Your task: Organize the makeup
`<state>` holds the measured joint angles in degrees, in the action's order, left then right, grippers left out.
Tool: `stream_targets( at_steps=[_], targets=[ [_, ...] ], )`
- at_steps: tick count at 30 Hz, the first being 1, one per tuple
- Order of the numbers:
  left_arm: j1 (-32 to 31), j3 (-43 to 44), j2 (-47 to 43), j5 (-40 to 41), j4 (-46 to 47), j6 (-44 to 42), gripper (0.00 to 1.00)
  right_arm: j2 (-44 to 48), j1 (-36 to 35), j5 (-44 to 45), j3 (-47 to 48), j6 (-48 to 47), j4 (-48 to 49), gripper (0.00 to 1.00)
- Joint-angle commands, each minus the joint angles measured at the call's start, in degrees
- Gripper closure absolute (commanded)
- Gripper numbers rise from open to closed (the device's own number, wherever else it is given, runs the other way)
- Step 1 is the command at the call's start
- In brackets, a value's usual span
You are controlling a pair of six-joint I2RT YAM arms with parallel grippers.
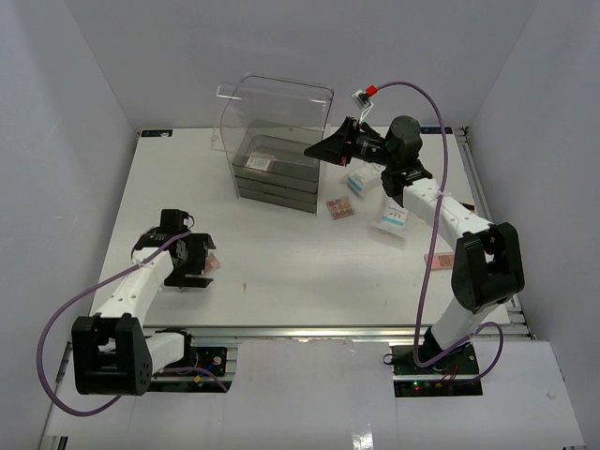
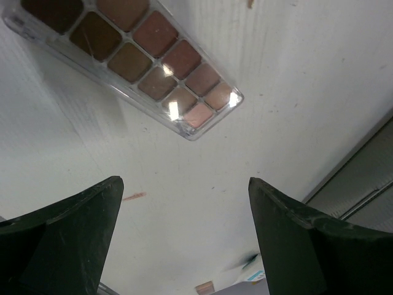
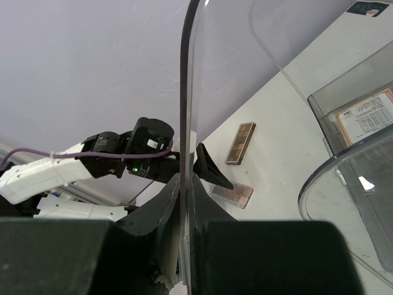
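My right gripper (image 1: 326,148) is shut on the edge of the clear cover (image 3: 186,92) of the plastic box with dark drawers (image 1: 275,173); in the right wrist view the jaws (image 3: 186,179) pinch the thin panel. My left gripper (image 1: 199,267) is open and empty, low over the table at the front left, fingers (image 2: 73,233) spread. A long brown palette (image 2: 132,58) lies just ahead of it. A small pink palette (image 1: 212,265) lies beside it. Another palette (image 1: 340,208) and two white-and-blue packets (image 1: 359,181) (image 1: 392,217) lie right of the box.
A thin pinkish item (image 1: 437,257) lies by the right arm's base. The top drawer holds a labelled flat item (image 3: 363,115). The right wrist view also shows the brown palette (image 3: 240,143), the pink palette (image 3: 232,193) and the left arm (image 3: 123,153).
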<state>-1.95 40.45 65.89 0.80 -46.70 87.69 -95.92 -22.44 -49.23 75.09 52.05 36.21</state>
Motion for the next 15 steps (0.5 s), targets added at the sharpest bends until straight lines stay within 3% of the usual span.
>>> stream_targets(
  at_steps=[1, 15],
  targets=[
    [1.4, 0.9, 2.4, 2.8, -3.4, 9.3, 0.06, 3.4, 0.6, -0.4, 0.1, 0.1, 5.6, 0.88],
    [9.4, 5.0, 13.8, 3.9, -1.0, 7.5, 0.07, 2.9, 0.6, -0.5, 0.4, 0.7, 6.0, 0.88]
  ],
)
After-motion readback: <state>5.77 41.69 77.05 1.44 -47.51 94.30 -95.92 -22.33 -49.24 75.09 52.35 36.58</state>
